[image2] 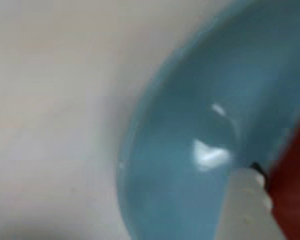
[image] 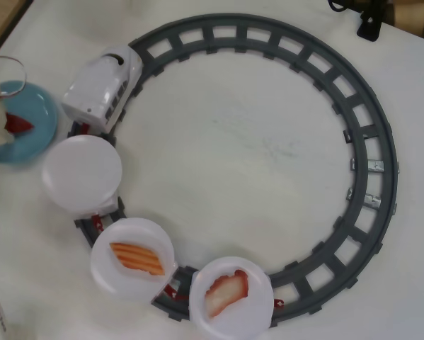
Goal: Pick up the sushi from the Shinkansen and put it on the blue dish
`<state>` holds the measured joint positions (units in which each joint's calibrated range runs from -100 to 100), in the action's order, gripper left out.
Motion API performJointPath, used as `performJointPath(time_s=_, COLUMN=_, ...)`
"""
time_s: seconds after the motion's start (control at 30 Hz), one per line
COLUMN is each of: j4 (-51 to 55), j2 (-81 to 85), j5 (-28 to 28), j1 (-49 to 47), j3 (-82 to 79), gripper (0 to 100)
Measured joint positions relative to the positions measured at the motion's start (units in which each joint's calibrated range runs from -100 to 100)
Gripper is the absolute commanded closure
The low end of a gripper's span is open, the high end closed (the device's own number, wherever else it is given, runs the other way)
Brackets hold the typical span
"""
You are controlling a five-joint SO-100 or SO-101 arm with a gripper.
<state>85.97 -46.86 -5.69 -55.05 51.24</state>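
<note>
Over the blue dish [image: 29, 120] at the left edge of the overhead view, the end effector [image: 1, 127] hangs with the sushi [image: 19, 124] at its tip, the dark red point jutting out above the glaze. Whether the fingers clamp the piece or have already let go, I cannot tell: most of the tool is cut off by the frame, and the wrist view is blurred. That wrist view shows a pale finger [image2: 247, 210] lying against the red slab [image2: 292, 185], with the dish's [image2: 190, 165] glossy bowl close beneath, so the piece sits low over the plate, probably at the point of release.

Of the Shinkansen [image: 104, 86], the smooth white plastic nose faces up the grey ring track [image: 371, 142], a hoop of moulded sleepers. Its first white dish [image: 81, 173] is bare, which fits the tuna having come from there. The second car's dish [image: 134, 260] carries an orange-striped piece [image: 136, 258], the third [image: 231, 297] a red-and-white mottled one [image: 226, 292]; both lie flat and centred. A matte white desk [image: 240, 142] carries it all, the blue plate standing just beside the track.
</note>
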Motion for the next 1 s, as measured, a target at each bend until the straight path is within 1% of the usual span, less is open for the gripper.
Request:
performJointPath(time_s=0.43, j4=11.8, j2=0.0, j5=-0.2, j1=0.2, j3=18.3, gripper=82)
performJointPath(time_s=0.63, j4=12.3, j2=0.5, j5=-0.2, j1=0.2, j3=21.3, gripper=83)
performJointPath(time_s=0.77, j4=12.3, j2=5.5, j5=0.3, j1=0.5, j3=16.3, gripper=83)
performJointPath(time_s=1.0, j4=12.4, j2=19.8, j5=1.4, j1=0.5, j3=-0.8, gripper=83)
